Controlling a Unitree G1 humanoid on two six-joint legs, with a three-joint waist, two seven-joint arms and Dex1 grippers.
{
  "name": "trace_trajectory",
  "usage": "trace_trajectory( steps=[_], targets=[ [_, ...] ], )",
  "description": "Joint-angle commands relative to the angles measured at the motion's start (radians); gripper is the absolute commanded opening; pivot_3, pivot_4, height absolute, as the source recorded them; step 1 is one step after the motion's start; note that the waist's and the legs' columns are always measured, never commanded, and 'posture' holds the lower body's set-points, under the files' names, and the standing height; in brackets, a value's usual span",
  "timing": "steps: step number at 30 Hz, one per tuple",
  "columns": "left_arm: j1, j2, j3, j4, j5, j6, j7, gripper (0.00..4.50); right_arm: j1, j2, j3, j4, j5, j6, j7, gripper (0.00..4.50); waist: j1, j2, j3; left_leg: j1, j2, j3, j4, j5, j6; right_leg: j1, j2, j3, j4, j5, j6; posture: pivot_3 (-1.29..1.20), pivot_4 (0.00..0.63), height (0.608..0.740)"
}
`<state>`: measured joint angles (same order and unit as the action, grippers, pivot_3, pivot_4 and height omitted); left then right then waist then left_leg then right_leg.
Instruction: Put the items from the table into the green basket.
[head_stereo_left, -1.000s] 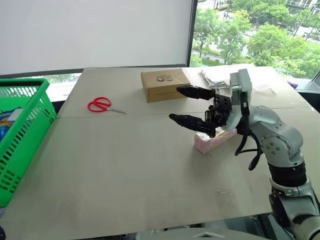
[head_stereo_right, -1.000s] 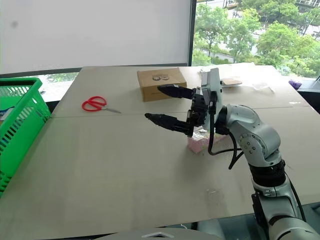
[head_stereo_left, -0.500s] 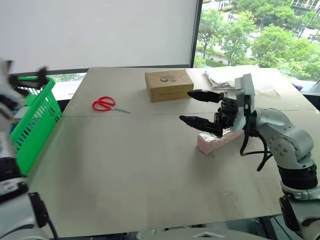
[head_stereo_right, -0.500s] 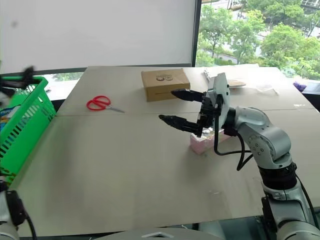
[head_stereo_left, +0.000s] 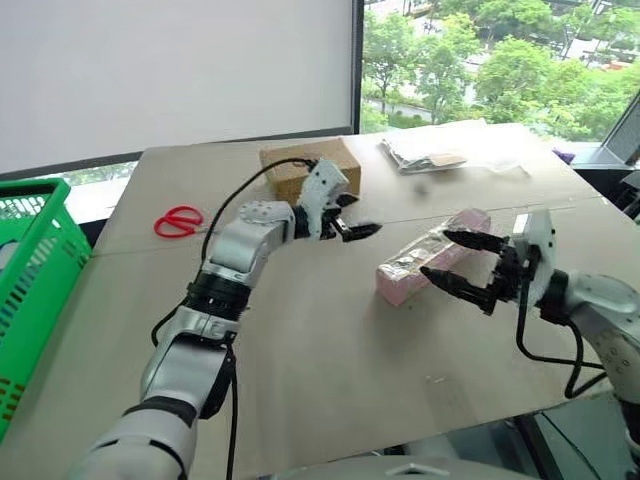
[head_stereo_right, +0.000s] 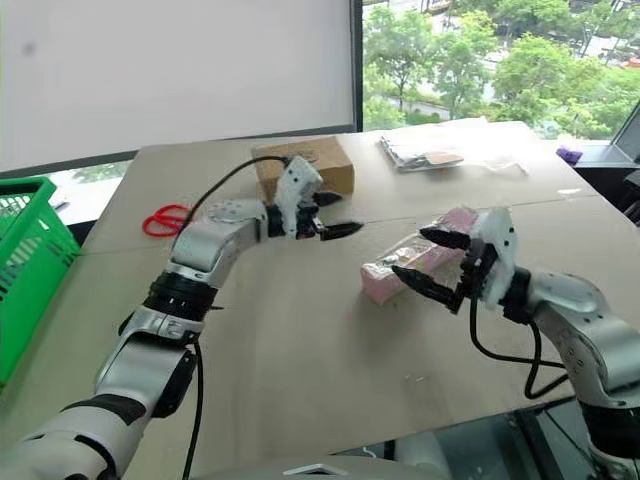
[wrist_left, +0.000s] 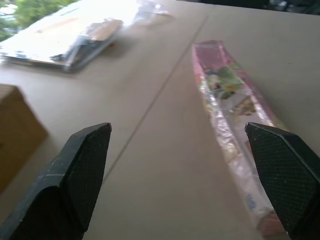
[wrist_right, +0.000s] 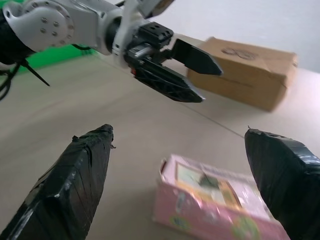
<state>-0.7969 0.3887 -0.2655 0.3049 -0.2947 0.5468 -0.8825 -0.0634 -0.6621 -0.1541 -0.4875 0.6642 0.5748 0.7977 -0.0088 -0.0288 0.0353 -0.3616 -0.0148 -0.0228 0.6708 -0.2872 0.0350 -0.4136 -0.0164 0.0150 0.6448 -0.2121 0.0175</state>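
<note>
The long pink pack (head_stereo_left: 405, 272) lies at an angle on the table (head_stereo_left: 300, 340), right of centre. My right gripper (head_stereo_left: 436, 254) is open and level at the pack's right side, pointing left. The pack (wrist_right: 210, 200) lies low ahead of it, and nothing is gripped. My left gripper (head_stereo_left: 360, 214) reaches across the table, open and empty, between the cardboard box and the pack (wrist_left: 230, 105). The red-handled scissors (head_stereo_left: 178, 220) lie at the back left by the seam. The green basket (head_stereo_left: 30, 290) stands at the table's left edge.
A brown cardboard box (head_stereo_left: 300, 165) sits at the back middle, just behind my left gripper. Clear plastic bags with papers (head_stereo_left: 420, 152) lie at the far right back. My left arm's cable (head_stereo_left: 235, 200) loops above the table near the box.
The camera has shifted. My left arm has swung in from the basket side and now reaches across the table. My right gripper has dropped and pulled right, from over the pack to beside it.
</note>
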Motion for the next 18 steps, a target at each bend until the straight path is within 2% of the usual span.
trace_trajectory(
  steps=[1,5,9,14,18],
  targets=[
    [-0.059,-0.033,-0.072,0.015,0.044,0.015,-0.066,4.45,0.063,-0.013,-0.061,-0.079,-0.007,-0.023,-0.028,4.5,-0.018,0.001,0.0,0.0,0.0,0.001,0.001,0.0,0.0,0.0,0.001,0.001,0.0,-0.001,0.002,-0.12,0.0,0.74],
    [-0.054,-0.076,-0.133,0.022,0.092,0.051,-0.07,4.45,0.155,-0.021,-0.073,-0.107,-0.042,-0.031,-0.048,4.5,-0.055,0.004,-0.001,0.001,0.001,0.006,0.001,0.0,0.0,0.001,0.003,0.006,0.001,-0.002,0.004,-0.17,0.0,0.74],
    [-0.027,-0.106,-0.161,0.056,0.163,0.088,0.006,4.45,0.245,-0.01,-0.08,-0.122,-0.077,-0.055,-0.065,4.5,-0.071,0.006,-0.001,0.002,0.002,0.009,0.001,0.0,0.0,0.001,0.004,0.01,0.002,-0.002,0.005,-0.19,0.0,0.74],
    [-0.009,-0.147,-0.152,0.077,0.22,0.11,0.106,4.45,0.258,0.0,-0.077,-0.131,-0.079,-0.062,-0.08,4.5,-0.092,0.008,-0.001,0.003,0.005,0.012,0.001,0.0,0.0,0.001,0.006,0.014,0.002,-0.002,0.006,-0.19,0.0,0.74],
    [0.017,-0.153,-0.208,0.042,0.288,0.089,0.138,4.45,0.245,0.002,-0.068,-0.128,-0.08,-0.054,-0.087,4.5,-0.089,0.009,-0.002,0.004,0.005,0.014,0.001,0.0,0.0,0.001,0.006,0.014,0.002,-0.001,0.007,-0.18,0.0,0.74]
  ],
)
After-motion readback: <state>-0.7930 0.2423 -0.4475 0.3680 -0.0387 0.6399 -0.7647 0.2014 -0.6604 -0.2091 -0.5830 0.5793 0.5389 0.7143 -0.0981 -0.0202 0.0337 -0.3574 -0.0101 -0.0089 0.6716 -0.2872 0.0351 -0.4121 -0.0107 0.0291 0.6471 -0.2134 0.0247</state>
